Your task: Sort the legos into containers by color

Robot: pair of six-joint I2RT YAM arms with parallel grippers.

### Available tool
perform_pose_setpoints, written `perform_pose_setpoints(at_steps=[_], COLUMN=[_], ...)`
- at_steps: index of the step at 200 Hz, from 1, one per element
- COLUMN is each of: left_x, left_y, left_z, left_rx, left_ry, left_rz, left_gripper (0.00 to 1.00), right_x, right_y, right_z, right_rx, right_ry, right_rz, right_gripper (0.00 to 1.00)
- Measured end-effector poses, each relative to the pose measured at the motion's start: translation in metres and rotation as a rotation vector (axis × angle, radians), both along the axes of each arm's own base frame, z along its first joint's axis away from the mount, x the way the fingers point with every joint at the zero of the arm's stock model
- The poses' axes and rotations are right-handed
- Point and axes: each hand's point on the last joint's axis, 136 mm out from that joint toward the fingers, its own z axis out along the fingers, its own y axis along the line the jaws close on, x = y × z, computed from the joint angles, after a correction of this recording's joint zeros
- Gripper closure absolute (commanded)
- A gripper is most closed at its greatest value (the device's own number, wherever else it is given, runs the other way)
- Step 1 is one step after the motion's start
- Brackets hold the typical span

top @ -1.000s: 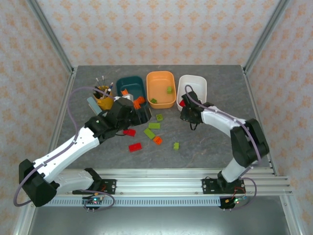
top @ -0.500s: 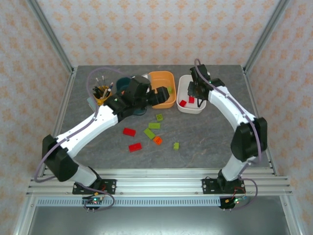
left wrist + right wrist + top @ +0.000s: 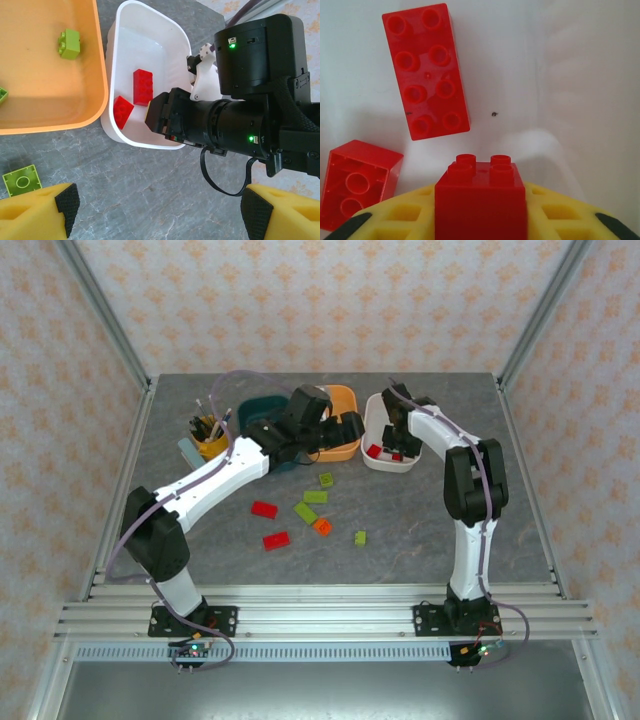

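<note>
My right gripper [image 3: 480, 222] hangs low inside the white container [image 3: 391, 468], shut on a square red lego [image 3: 480, 200]. Below it two red legos lie on the white floor, a long one [image 3: 426, 70] and one on its side [image 3: 357, 182]. My left gripper [image 3: 160, 215] is open with nothing in it, over bare table just in front of the orange container [image 3: 102, 85] and the white container [image 3: 145, 142]. A green lego [image 3: 69, 43] lies in the orange container. The teal container [image 3: 262, 405] stands at the left, partly behind my left arm.
Loose legos lie mid-table: two red [image 3: 264, 509], [image 3: 276, 540], several green, such as one [image 3: 305, 512], and an orange one [image 3: 322, 526]. A yellow pen cup [image 3: 207, 435] stands left of the teal container. My right arm's black wrist [image 3: 250, 100] is close in front of my left gripper.
My right gripper rose from the white container's front edge, then dropped into it with the red lego. My left gripper swung right from the teal container, across the orange one.
</note>
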Motion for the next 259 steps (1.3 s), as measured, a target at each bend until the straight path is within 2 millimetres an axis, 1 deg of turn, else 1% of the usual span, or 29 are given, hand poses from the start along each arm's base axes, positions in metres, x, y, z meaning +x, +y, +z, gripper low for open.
perform_pose_setpoints(at_steps=[25, 47, 58, 72, 79, 91, 104, 107, 112, 116, 128, 136, 144, 154, 163, 174, 188, 202, 206, 216, 227, 243, 259], left_x=[-0.001, -0.003, -0.005, -0.009, -0.012, -0.019, -0.026, -0.028, -0.03, -0.033, -0.041, -0.047, -0.052, -0.058, -0.061, -0.063, -0.064, -0.063, -0.062, -0.057, -0.051, -0.041, -0.033], left_y=[0.001, 0.005, 0.008, 0.015, 0.019, 0.028, 0.037, 0.039, 0.042, 0.045, 0.052, 0.056, 0.06, 0.063, 0.063, 0.061, 0.057, 0.052, 0.05, 0.045, 0.04, 0.036, 0.035], left_z=[-0.002, -0.003, -0.003, -0.002, -0.002, -0.001, -0.001, -0.001, -0.001, -0.002, -0.006, -0.012, -0.021, -0.034, -0.049, -0.066, -0.095, -0.122, -0.126, -0.141, -0.154, -0.168, -0.176], left_rx=[0.008, 0.019, 0.029, 0.051, 0.062, 0.089, 0.117, 0.122, 0.129, 0.135, 0.152, 0.168, 0.19, 0.225, 0.267, 0.308, 0.379, 0.457, 0.471, 0.509, 0.537, 0.566, 0.588], left_ry=[0.006, 0.013, 0.018, 0.028, 0.035, 0.05, 0.067, 0.072, 0.076, 0.082, 0.099, 0.116, 0.14, 0.172, 0.206, 0.242, 0.302, 0.357, 0.366, 0.392, 0.413, 0.433, 0.443], left_rz=[0.003, 0.009, 0.015, 0.029, 0.035, 0.05, 0.064, 0.067, 0.07, 0.072, 0.073, 0.071, 0.067, 0.057, 0.042, 0.03, 0.016, 0.011, 0.011, 0.016, 0.024, 0.053, 0.08], left_gripper=[0.13, 0.14, 0.14, 0.14, 0.14, 0.15, 0.16, 0.16, 0.17, 0.18, 0.19, 0.2, 0.21, 0.21, 0.2, 0.18, 0.17, 0.17, 0.17, 0.17, 0.17, 0.16, 0.17], right_x=[0.001, 0.004, 0.006, 0.008, 0.008, 0.008, 0.005, 0.003, -0.001, -0.007, -0.028, -0.044, -0.062, -0.086, -0.106, -0.129, -0.158, -0.18, -0.186, -0.197, -0.205, -0.208, -0.208], right_y=[0.003, 0.005, 0.006, 0.007, 0.007, 0.009, 0.012, 0.014, 0.016, 0.02, 0.033, 0.043, 0.053, 0.065, 0.072, 0.077, 0.079, 0.078, 0.077, 0.075, 0.074, 0.075, 0.077], right_z=[0.002, 0.007, 0.013, 0.028, 0.039, 0.065, 0.101, 0.111, 0.122, 0.136, 0.162, 0.173, 0.179, 0.178, 0.169, 0.152, 0.123, 0.101, 0.096, 0.088, 0.085, 0.088, 0.093], right_rx=[0.015, 0.027, 0.033, 0.044, 0.052, 0.073, 0.101, 0.111, 0.124, 0.141, 0.198, 0.242, 0.287, 0.34, 0.377, 0.417, 0.46, 0.492, 0.498, 0.52, 0.537, 0.559, 0.571], right_ry=[-0.001, -0.01, -0.022, -0.055, -0.077, -0.135, -0.224, -0.252, -0.283, -0.32, -0.396, -0.44, -0.468, -0.477, -0.467, -0.434, -0.363, -0.305, -0.292, -0.271, -0.263, -0.271, -0.288], right_rz=[0.001, 0.002, 0.002, 0.0, -0.003, -0.002, 0.008, 0.014, 0.022, 0.034, 0.08, 0.12, 0.162, 0.215, 0.253, 0.289, 0.309, 0.309, 0.311, 0.305, 0.305, 0.306, 0.31], right_gripper=[0.44, 0.42, 0.42, 0.42, 0.43, 0.43, 0.43, 0.43, 0.43, 0.43, 0.43, 0.42, 0.41, 0.39, 0.37, 0.34, 0.29, 0.24, 0.23, 0.22, 0.22, 0.22, 0.22])
